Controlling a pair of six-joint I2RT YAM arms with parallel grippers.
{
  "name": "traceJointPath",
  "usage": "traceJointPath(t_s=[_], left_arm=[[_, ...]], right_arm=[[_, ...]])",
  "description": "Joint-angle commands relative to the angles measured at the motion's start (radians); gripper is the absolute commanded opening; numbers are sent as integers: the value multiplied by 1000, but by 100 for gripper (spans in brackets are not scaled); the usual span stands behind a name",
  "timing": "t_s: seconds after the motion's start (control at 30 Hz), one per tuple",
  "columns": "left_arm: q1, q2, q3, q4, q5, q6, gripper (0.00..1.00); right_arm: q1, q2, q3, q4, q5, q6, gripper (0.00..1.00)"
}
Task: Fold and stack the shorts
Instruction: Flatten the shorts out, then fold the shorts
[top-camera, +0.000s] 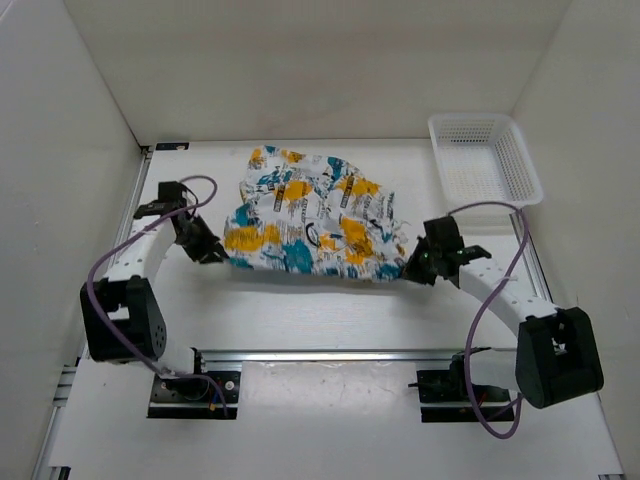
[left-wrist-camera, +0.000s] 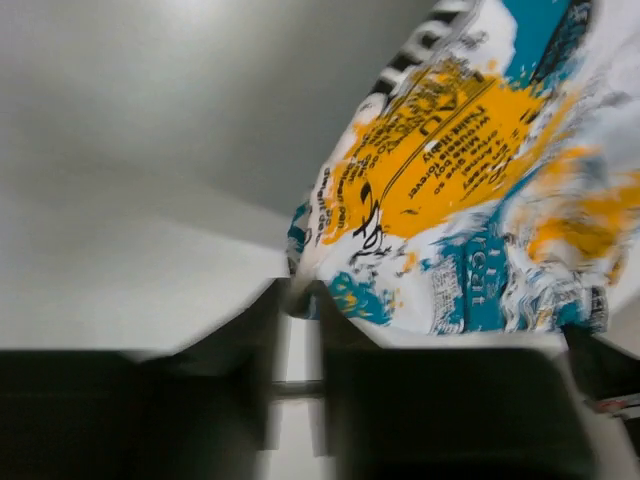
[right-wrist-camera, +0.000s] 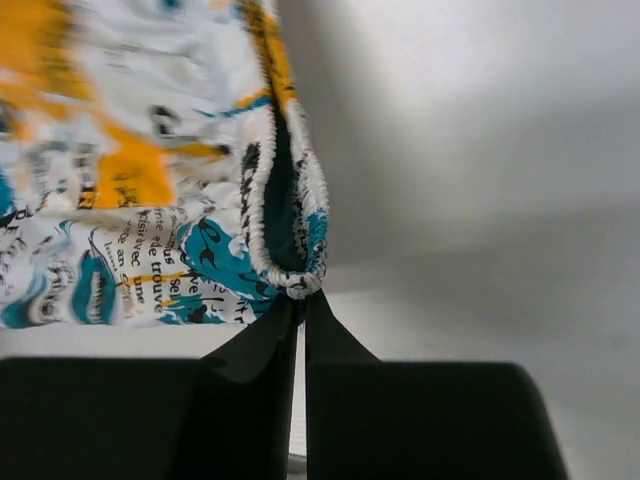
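The shorts (top-camera: 305, 215), white with teal, orange and black print, lie spread and rumpled across the table's middle. My left gripper (top-camera: 212, 250) is opening at their near left corner; in the left wrist view the jaws (left-wrist-camera: 298, 298) part at the fabric edge (left-wrist-camera: 440, 170). My right gripper (top-camera: 412, 268) is shut on their near right corner; in the right wrist view the jaws (right-wrist-camera: 302, 300) clamp the gathered waistband (right-wrist-camera: 280, 200). The held near edge hangs lifted between the two grippers.
A white mesh basket (top-camera: 484, 158) stands at the back right corner. White walls close in the table at the left, back and right. A metal rail (top-camera: 330, 355) with the arm bases runs along the near edge.
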Motion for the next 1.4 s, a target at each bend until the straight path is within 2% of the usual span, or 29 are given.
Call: traceJointPath(t_s=[0.0,0.07,0.13,0.2,0.27,0.4,0.5,0.53,0.67,0.77,0.87,0.9,0.93,0.97,1.0,1.03,1.07,1.13,1.2,1.37], left_arm=[[-15,72,-60,25,-2,12,45],[-25,85,-60,25,10,23,59],[-34,65,-71,25,10,23,78],[-45,42,-81,25,-3,13,85],[-45,19,-118,25,-23,3,85],[-55,9,-187,25,-35,-18,86],[-77,26,-219,52,-36,-27,87],[-77,37,-219,52,-26,-37,92],[-137,123,-200,98,-49,-58,92],[-149,170,-189,121,-60,-67,88],[-160,226,-160,131,-72,-77,71],[-170,245,-143,131,-72,-77,60],[-170,246,-126,131,-72,-77,37],[-170,259,-126,131,-72,-77,23],[-170,259,-112,131,-72,-77,14],[-170,259,-100,131,-72,-86,10],[-170,259,-100,131,-62,-86,10],[-180,247,-69,131,-49,-86,10],[-180,211,-51,121,-31,-86,10],[-180,111,110,20,-22,-86,10]], right_arm=[[-3,-31,-95,-6,38,47,3],[-3,-43,-116,-6,18,57,21],[-3,-56,-116,-6,18,57,34],[-3,-79,-116,-6,18,57,51],[-3,-92,-107,-17,18,57,60],[-3,-125,-98,-41,18,78,72],[-12,-145,-110,-61,18,99,73],[-12,-145,-110,-61,18,100,73],[-22,-154,-144,-49,8,118,75],[-31,-145,-144,-40,8,118,72],[-31,-108,-144,0,-11,118,66],[-31,-99,-144,15,-11,118,64],[-31,-77,-144,26,-22,118,61],[-31,-64,-153,38,-22,118,59],[-31,-36,-153,67,-34,109,53],[-31,-19,-153,80,-34,109,49],[-31,-4,-153,91,-44,109,44],[-31,24,-143,100,-44,109,19],[-31,21,-90,80,-21,109,0],[-31,-45,103,-46,54,25,0]])
